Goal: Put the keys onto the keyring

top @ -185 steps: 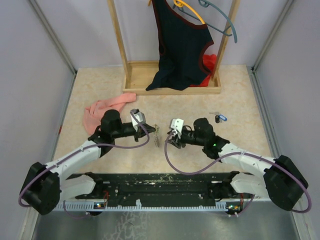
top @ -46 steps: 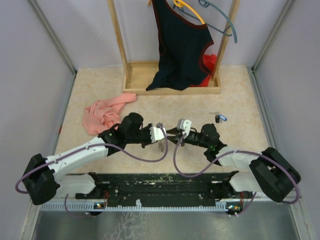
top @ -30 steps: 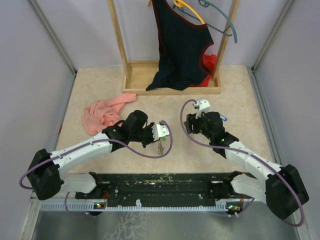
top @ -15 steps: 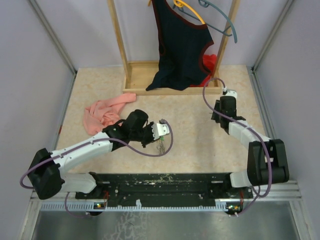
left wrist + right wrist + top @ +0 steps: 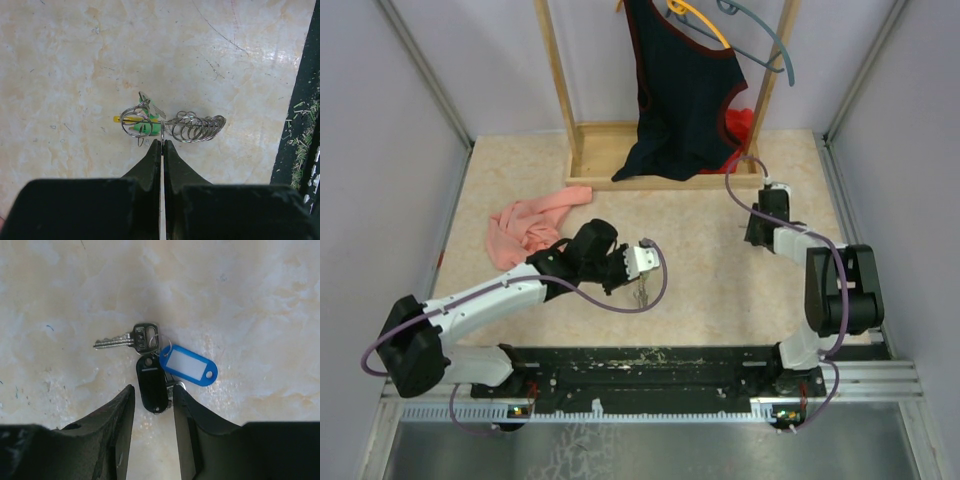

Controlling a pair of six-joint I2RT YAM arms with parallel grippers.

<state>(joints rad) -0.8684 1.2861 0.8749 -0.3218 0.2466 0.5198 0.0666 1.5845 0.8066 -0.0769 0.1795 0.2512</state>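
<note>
1. Left claw [image 5: 162, 142], near the middle of the table [image 5: 720, 290] and just right of a crumpled pink cloth [image 5: 530, 225], is pinched fully shut on a thin wire of the keyring [image 5: 192, 129].
2. Beyond its fingertips the keyring spreads out over the marble-patterned top. A tight row of wire coils lies to the right and a round loop to the left. A yellow-orange piece [image 5: 125, 119] and a green key head [image 5: 146, 125] sit in that loop.
3. At the back, a wooden stand [image 5: 590, 150] has a shallow tray-like base. The hem of a dark sleeveless top [image 5: 680, 100], which hangs from above, falls into this tray. A red cloth [image 5: 740, 125] lies at the tray's right end.
4. Up by the top's shoulders are a yellow hanger [image 5: 700, 18] and a grey hanger [image 5: 770, 45].
5. Right claw [image 5: 152, 390] is over the right part of the table, well apart from the left one. Its jaws stand partway open astride the lower end of a black tag [image 5: 151, 380]. Whether the pads touch the tag cannot be told.
6. That tag belongs to the loose keys [image 5: 142, 335] lying flat on the table. A silver key points left, and a blue tag [image 5: 189, 366] with a white label angles off to the right, outside the jaws.
</note>
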